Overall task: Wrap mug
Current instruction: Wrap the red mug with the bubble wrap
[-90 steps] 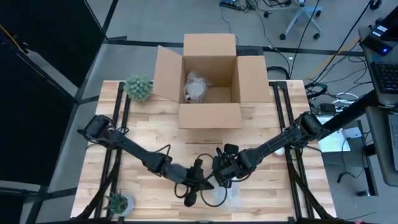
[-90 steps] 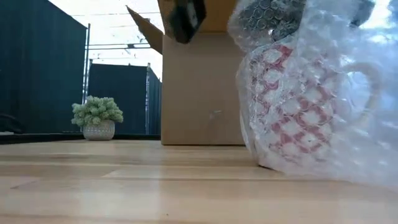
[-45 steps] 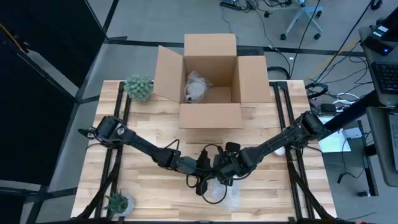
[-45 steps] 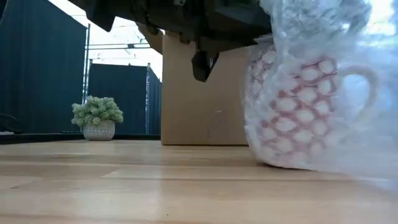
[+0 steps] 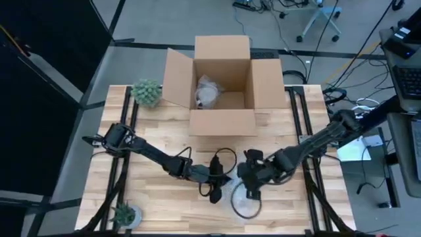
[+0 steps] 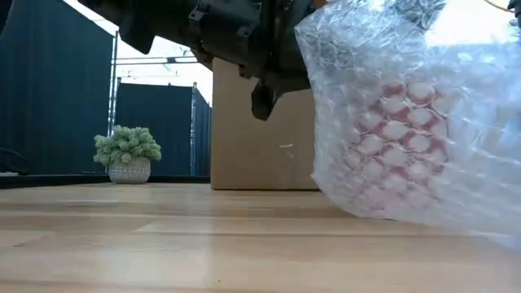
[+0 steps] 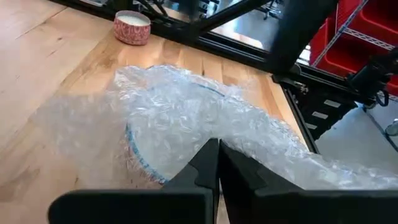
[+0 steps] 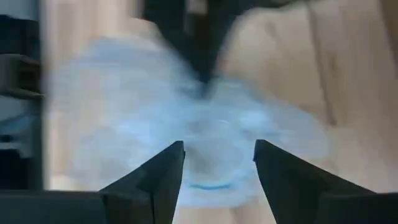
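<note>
The mug [image 6: 403, 134], white with a red pattern, stands on the table near its front edge under a sheet of bubble wrap [image 5: 245, 203]. The wrap [image 6: 366, 49] covers it all round. My left gripper [image 5: 220, 184] is just left of the mug, shut on the wrap [image 7: 186, 118]. My right gripper [image 5: 252, 191] hovers over the mug's right side, open, with the wrapped mug [image 8: 205, 149] below its fingers. Whether its fingers touch the wrap I cannot tell. My left gripper pinches the bubble wrap at a raised ridge [image 7: 219, 138] between its two shut fingers. It comes from the table's left, slanting down. The wrap runs from the fingers over the mug's rim [image 7: 134, 149]; one layer or several, I cannot tell.
An open cardboard box [image 5: 222, 122] with a wrapped bundle [image 5: 208, 93] inside stands at the far middle. A potted plant [image 5: 146, 92] sits left of it, another small plant [image 5: 125, 214] at the near left corner, and a small candle [image 7: 132, 26] toward the right.
My left gripper has moved up and away from the near edge, drawing the wrap with it, then held still. My right gripper has shifted toward the table's right and near edge. The wrap now hides the mug's handle, which showed before.
</note>
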